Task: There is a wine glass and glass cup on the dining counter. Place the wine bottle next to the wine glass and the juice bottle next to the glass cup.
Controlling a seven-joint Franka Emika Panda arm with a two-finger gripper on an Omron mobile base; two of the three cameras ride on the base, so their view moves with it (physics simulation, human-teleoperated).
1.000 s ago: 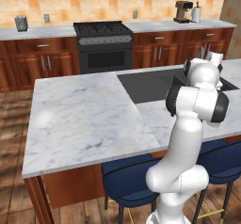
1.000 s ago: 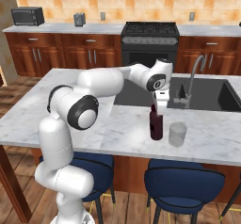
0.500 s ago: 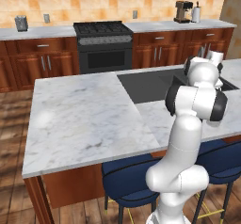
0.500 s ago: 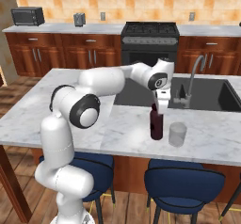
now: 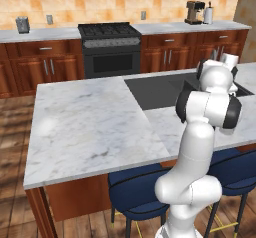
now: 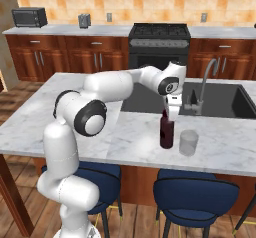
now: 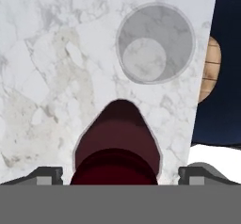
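The stubby dark maroon juice bottle (image 6: 166, 132) stands upright on the marble dining counter (image 6: 75, 112), just left of the clear straight-sided glass cup (image 6: 188, 143). My gripper (image 6: 170, 114) hangs right over the bottle's top. In the hand view the bottle (image 7: 117, 140) sits between my open gripper (image 7: 121, 173), whose fingertips (image 7: 44, 175) stand wide of it, with a gap on each side. The glass cup (image 7: 155, 43) appears from above as a ring just beyond the bottle. The wine glass and the wine bottle are out of view.
The dark sink (image 6: 220, 99) with its curved tap (image 6: 202, 84) lies behind the bottle. Blue stools (image 6: 195, 194) stand under the counter's near edge. A stove (image 5: 110, 47) and wall cabinets line the back. A broad bare stretch of the counter (image 5: 85, 117) lies to the left.
The arm and gripper have barely moved over the second. The juice bottle and the glass cup stand in the same spots.
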